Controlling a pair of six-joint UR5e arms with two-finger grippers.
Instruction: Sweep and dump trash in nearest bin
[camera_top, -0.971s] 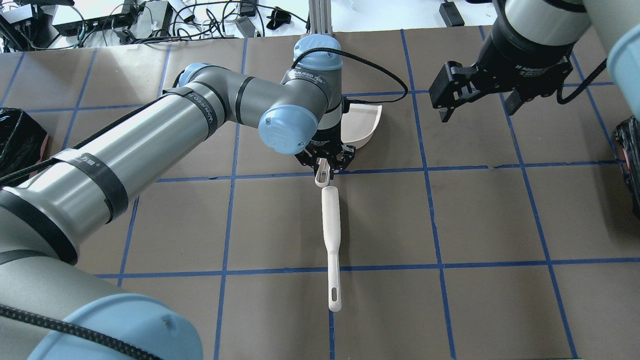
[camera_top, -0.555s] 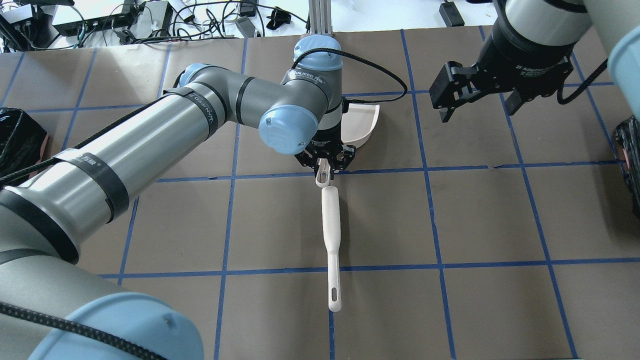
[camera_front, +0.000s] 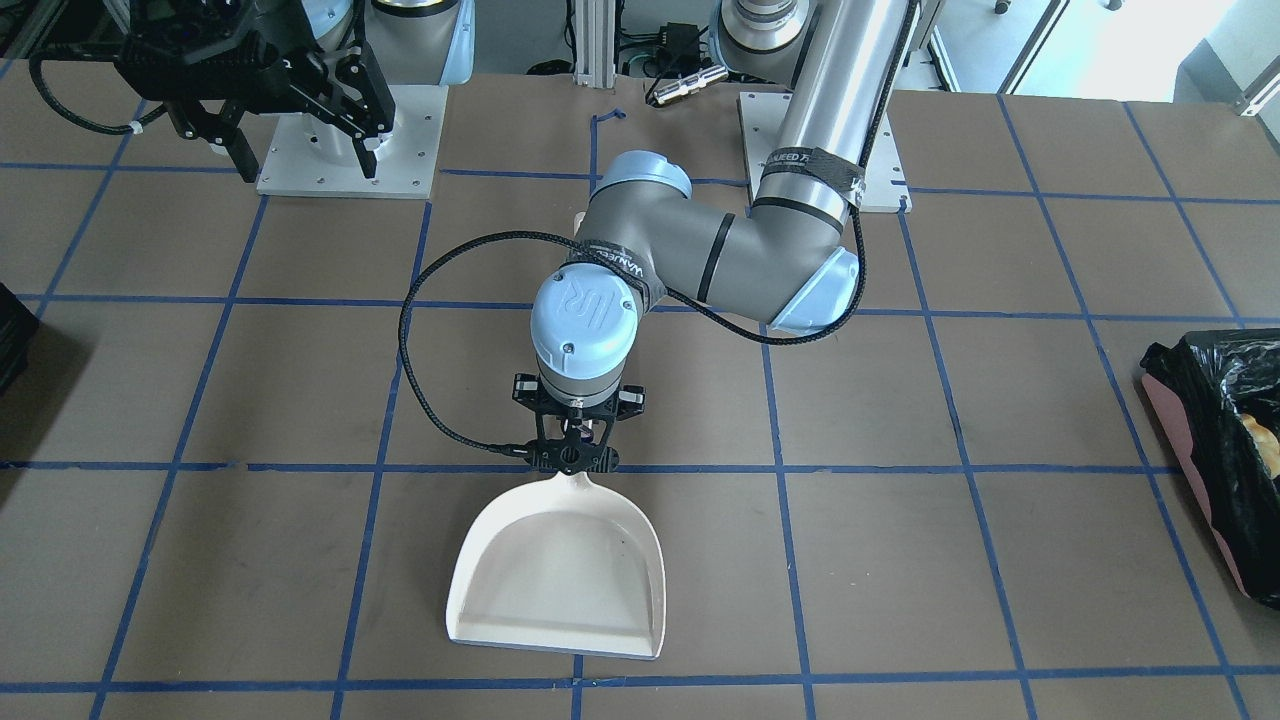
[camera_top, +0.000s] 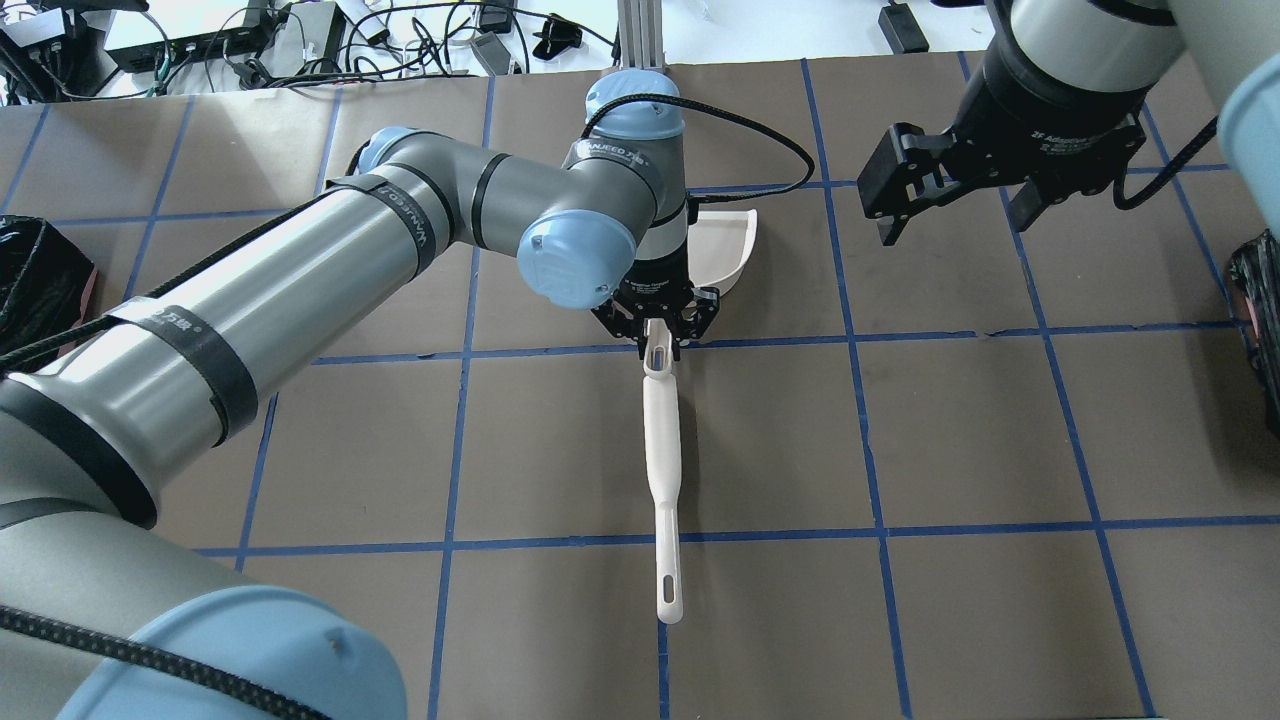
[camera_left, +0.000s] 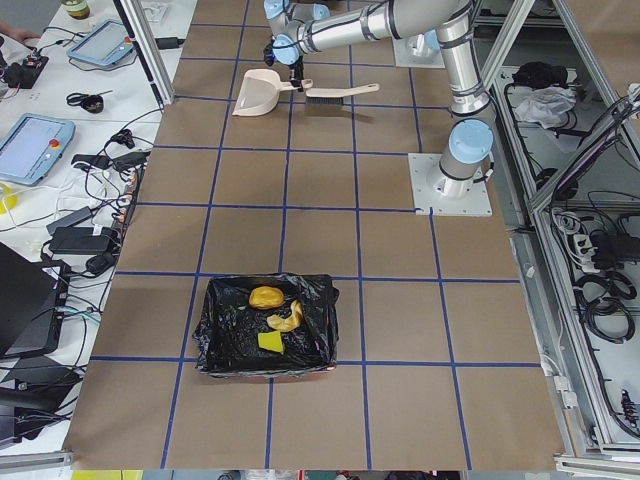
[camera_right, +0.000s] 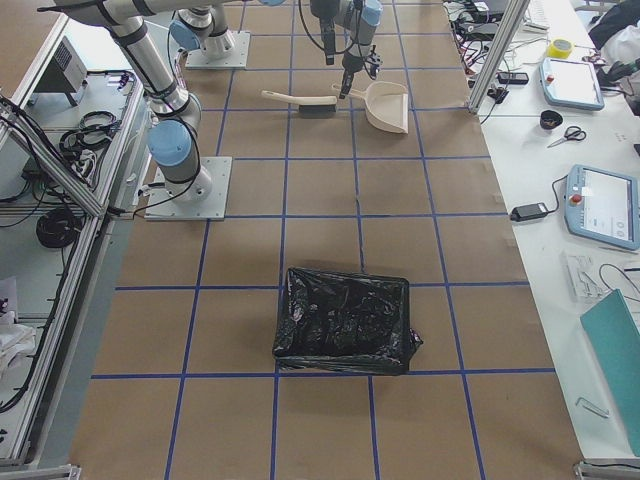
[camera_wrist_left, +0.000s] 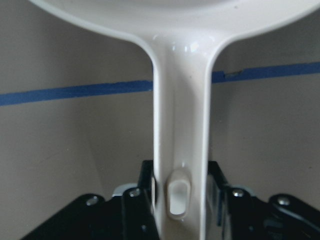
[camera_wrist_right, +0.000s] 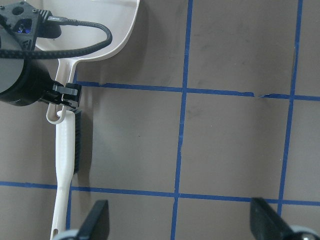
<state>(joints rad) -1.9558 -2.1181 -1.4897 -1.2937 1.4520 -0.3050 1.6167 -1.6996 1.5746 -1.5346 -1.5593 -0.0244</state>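
My left gripper (camera_top: 655, 325) is shut on the handle of the cream dustpan (camera_front: 560, 570), which lies flat and empty on the table. The left wrist view shows the handle (camera_wrist_left: 180, 125) between the black fingers. The trash lies inside the bin (camera_left: 212, 335): an orange-brown lump (camera_left: 265, 297), a tan piece (camera_left: 286, 321) and a yellow sponge wedge (camera_left: 270, 341). This pink-sided bin (camera_front: 1195, 480) stands far out on my left. My right gripper (camera_top: 952, 215) is open and empty, raised above the table to the dustpan's right.
A white long-handled brush (camera_top: 662, 450) lies just behind the dustpan handle, its head touching the handle's end. A second black-lined bin (camera_right: 345, 320) stands on my right side. Cables and devices lie beyond the table's far edge.
The dustpan has turned slightly in my left gripper. Its handle end has shifted right and now meets the brush head. The right arm has not moved.
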